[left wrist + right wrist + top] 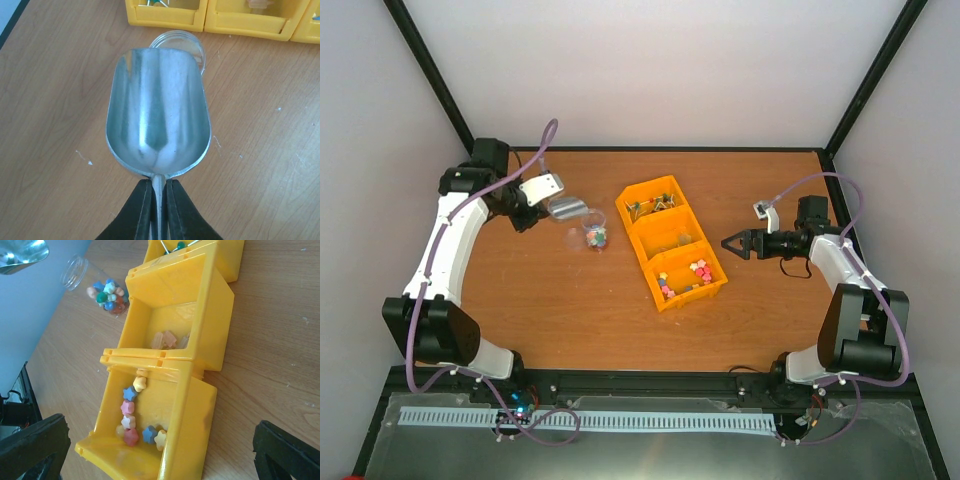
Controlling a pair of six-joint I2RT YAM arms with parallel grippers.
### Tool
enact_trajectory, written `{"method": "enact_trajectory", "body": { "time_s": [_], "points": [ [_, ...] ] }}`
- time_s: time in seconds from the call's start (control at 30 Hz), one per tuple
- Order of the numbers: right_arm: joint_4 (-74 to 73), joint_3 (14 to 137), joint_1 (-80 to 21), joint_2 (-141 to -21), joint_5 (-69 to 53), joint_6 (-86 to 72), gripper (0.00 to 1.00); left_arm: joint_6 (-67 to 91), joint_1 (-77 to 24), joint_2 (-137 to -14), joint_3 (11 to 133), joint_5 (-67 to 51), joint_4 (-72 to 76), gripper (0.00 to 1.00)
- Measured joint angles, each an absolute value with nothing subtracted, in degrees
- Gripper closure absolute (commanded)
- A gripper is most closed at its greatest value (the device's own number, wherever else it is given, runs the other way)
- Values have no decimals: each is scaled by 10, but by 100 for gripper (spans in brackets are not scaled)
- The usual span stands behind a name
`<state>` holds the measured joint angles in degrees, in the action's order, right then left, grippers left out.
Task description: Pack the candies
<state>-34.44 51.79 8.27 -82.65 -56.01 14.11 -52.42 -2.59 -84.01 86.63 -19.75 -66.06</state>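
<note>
Wood counter (580, 320), white walls (670, 70) | top: left fingers (545, 203) pinch scoop (567, 208) beside jar (595, 237); right fingers (730, 243) spread, empty, by yellow bin (675, 235) | left wrist: scoop empty | right wrist: candies (131, 412) in bin's near compartment, some in jar | risk: wide scoop likely spills past narrow, unheld jar.

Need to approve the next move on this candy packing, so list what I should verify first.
1. Grip on the scoop by the left hand: ok, shut on its handle.
2. Bowl of the scoop empty: ok.
3. Upright, lidless clear jar: ok, with some candies inside.
4. Supply in the near compartment of the yellow bin: ok, several candies there.
5. Clearance of the right hand from the bin: ok, open, beside it, not touching.
6. Gap between the scoop's lip and the jar's rim: cannot tell.
</note>
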Motion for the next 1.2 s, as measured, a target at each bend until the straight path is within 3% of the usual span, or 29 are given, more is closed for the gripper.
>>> {"method": "enact_trajectory", "body": {
  "time_s": [0.93, 1.2],
  "points": [
    [-345, 517, 83, -827, -560, 141, 1, -618, -58, -813, 857, -136, -664, 99],
    [-345, 516, 83, -827, -560, 141, 1, -571, -59, -820, 858, -154, -659, 99]
  ]
}}
